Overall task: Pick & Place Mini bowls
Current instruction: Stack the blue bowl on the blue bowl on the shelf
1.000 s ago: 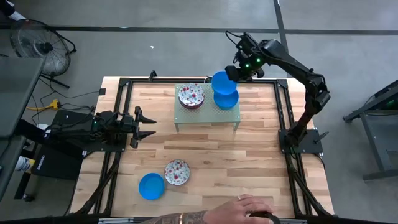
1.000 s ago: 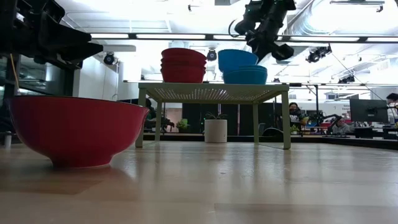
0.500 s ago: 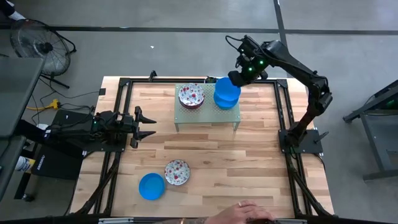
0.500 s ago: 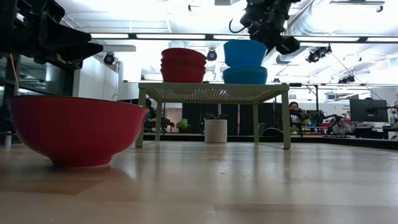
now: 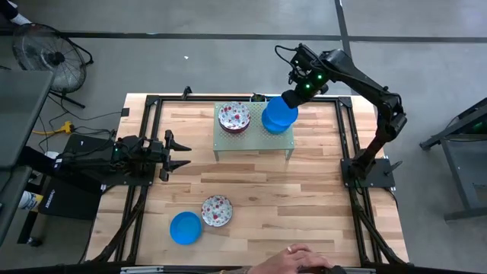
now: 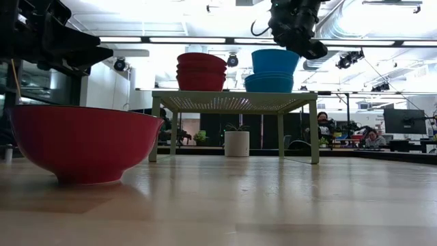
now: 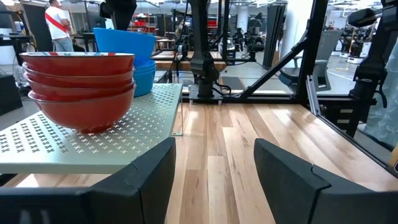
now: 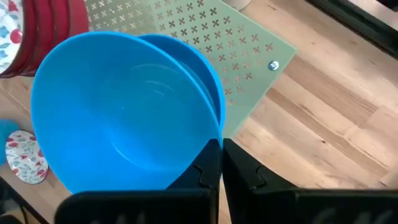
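Note:
A green perforated stand (image 5: 251, 138) stands at the table's far middle. On it sit a stack of red, floral-lined mini bowls (image 5: 233, 117) and a stack of blue mini bowls (image 6: 270, 83). My right gripper (image 5: 293, 97) is shut on one more blue bowl (image 6: 275, 61), just over the blue stack. Near the table's front edge, a blue bowl (image 5: 185, 227) and a floral bowl (image 5: 217, 211) rest on their bases. My left gripper (image 5: 183, 153) waits open at the table's left, pointing level toward the stand. My right gripper pinches the blue bowl's rim (image 8: 214, 138) between its two fingers, on the side toward the table's far right. The fingers (image 8: 239, 171) slant down from above. The bowl is held mouth up, a little tilted, right above the blue stack; whether its base touches the stack I cannot tell.
A person's hand (image 5: 304, 257) lies at the table's near edge. Black frame rails (image 5: 148, 137) run along the table's sides. In the low view the near floral bowl (image 6: 82, 140) looms large and red at the left. Bare wood lies between the stand and the near bowls.
My right gripper has carried the blue bowl from the stack's far left side to right over the stack. Its wrist has rolled, so the bowl has gone from strongly tipped to nearly mouth up. The gripper stays shut on the rim.

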You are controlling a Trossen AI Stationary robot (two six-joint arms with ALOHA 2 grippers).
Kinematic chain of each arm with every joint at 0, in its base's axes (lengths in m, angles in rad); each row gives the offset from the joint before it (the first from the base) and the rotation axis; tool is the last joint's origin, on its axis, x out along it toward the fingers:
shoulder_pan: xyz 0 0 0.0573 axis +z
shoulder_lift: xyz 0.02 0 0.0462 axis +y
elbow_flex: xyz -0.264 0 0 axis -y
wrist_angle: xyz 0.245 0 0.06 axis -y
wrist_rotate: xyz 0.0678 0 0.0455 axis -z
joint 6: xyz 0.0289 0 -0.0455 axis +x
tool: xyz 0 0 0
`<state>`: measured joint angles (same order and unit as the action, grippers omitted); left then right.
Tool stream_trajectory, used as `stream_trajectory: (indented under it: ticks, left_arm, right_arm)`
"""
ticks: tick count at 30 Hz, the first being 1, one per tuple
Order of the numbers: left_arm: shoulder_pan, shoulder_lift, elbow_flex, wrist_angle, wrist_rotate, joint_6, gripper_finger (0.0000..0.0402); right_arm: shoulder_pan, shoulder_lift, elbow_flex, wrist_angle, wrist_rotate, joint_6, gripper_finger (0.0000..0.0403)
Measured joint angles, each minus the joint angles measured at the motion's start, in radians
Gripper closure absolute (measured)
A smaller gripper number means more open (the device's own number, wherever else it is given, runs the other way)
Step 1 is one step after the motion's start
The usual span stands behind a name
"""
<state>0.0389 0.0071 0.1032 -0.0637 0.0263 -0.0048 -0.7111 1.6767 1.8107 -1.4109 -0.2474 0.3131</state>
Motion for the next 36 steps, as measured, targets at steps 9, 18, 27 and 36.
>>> stream_trajectory:
  ticks: [9, 18, 27, 36]
  left_arm:
    - [0.000, 0.000, 0.000, 0.000, 0.000, 0.000, 0.0189]
    - [0.000, 0.000, 0.000, 0.000, 0.000, 0.000, 0.0189]
    - [0.000, 0.000, 0.000, 0.000, 0.000, 0.000, 0.0189]
    - [0.000, 0.000, 0.000, 0.000, 0.000, 0.000, 0.0189]
  right_arm:
    - [0.006, 0.038, 0.000, 0.002, -0.026, 0.089, 0.0403]
    - [0.019, 0.040, -0.014, 0.009, -0.022, 0.148, 0.0403]
    - [0.018, 0.040, -0.047, 0.021, -0.015, 0.160, 0.0402]
    - [0.018, 0.040, -0.047, 0.032, -0.021, 0.153, 0.0384]
